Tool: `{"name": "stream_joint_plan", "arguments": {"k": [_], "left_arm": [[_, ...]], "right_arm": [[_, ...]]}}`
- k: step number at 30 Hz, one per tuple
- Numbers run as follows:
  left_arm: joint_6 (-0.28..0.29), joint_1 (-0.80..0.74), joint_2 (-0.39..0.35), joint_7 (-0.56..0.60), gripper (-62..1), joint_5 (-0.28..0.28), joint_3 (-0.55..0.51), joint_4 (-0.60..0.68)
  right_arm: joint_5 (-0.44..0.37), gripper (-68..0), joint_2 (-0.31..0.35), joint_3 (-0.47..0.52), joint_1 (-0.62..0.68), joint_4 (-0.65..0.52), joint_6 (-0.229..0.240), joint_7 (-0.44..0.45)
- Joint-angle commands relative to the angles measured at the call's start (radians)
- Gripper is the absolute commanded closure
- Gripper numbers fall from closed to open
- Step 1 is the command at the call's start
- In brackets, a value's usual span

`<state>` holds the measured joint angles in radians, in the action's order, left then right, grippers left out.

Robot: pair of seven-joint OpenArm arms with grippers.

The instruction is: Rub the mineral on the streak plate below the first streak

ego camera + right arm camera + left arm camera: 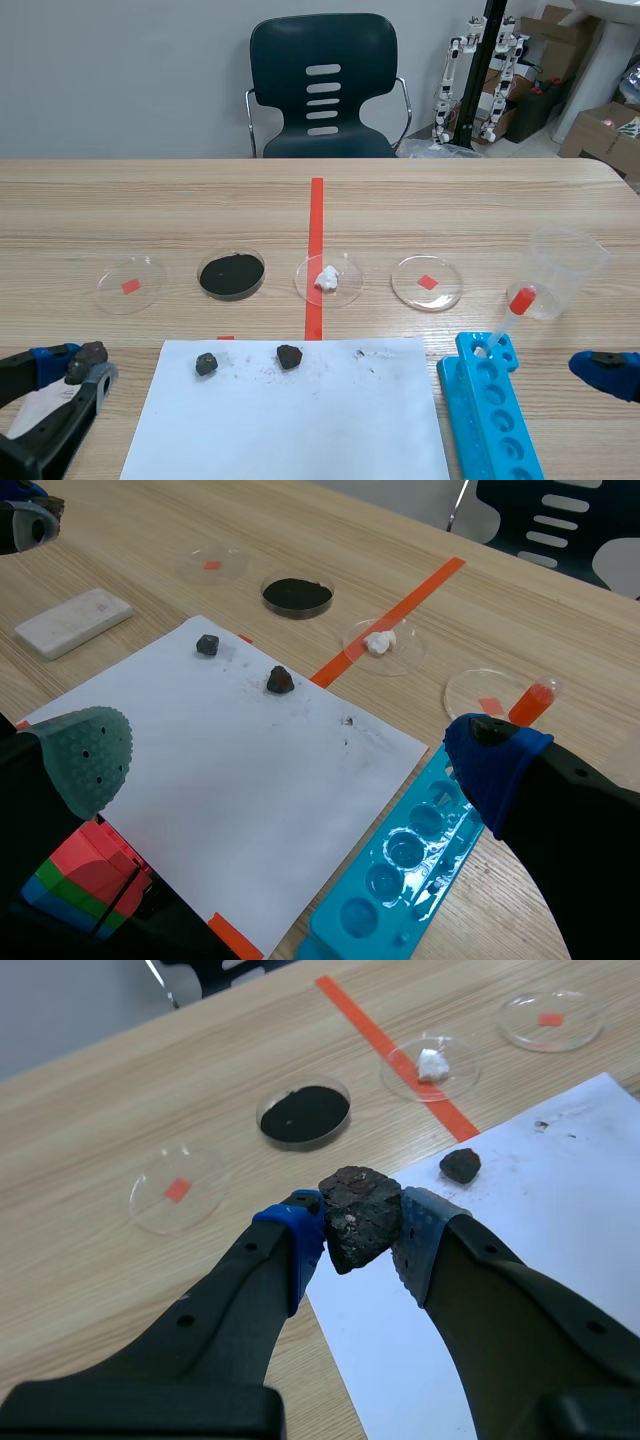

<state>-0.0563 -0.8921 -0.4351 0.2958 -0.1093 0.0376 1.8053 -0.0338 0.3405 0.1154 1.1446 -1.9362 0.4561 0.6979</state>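
My left gripper is shut on a dark, rough mineral, held above the table's near left edge beside the white paper. In the scene view the mineral sits between the blue pads of the left gripper, with the white streak plate partly hidden under it. The right wrist view shows the streak plate lying flat on the table left of the paper, with a faint mark near one end. My right gripper stands open over the table's right side, holding nothing.
A white paper sheet carries two small dark rocks. Behind it stand several petri dishes, one with black powder and one with a white lump. A blue tube rack, a red-bulbed pipette and a plastic beaker are at the right.
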Motion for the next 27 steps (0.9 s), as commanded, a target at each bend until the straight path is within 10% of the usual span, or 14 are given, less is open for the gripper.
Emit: {"name": "stream_joint_plan", "arguments": {"k": [1,6,15,27], "left_arm": [[-0.004,0.033,0.003,-0.026,-13.4,-0.035,-0.002,0.023],[-0.003,0.116,0.011,-0.212,-13.4,-0.143,-0.002,0.023],[-0.012,0.214,0.058,-0.598,-13.4,-0.174,-0.023,0.023],[-0.253,0.309,0.058,-1.154,-13.4,-0.284,-0.125,0.021]], "right_arm": [[-0.015,-67.9,0.0,0.001,-0.001,-0.008,0.001,0.015],[-0.015,-67.9,0.0,0.001,-0.001,-0.008,0.001,0.015],[-0.015,-67.9,0.0,0.001,-0.001,-0.008,0.001,0.015],[-0.015,-67.9,0.0,0.001,-0.001,-0.008,0.001,0.015]]}}
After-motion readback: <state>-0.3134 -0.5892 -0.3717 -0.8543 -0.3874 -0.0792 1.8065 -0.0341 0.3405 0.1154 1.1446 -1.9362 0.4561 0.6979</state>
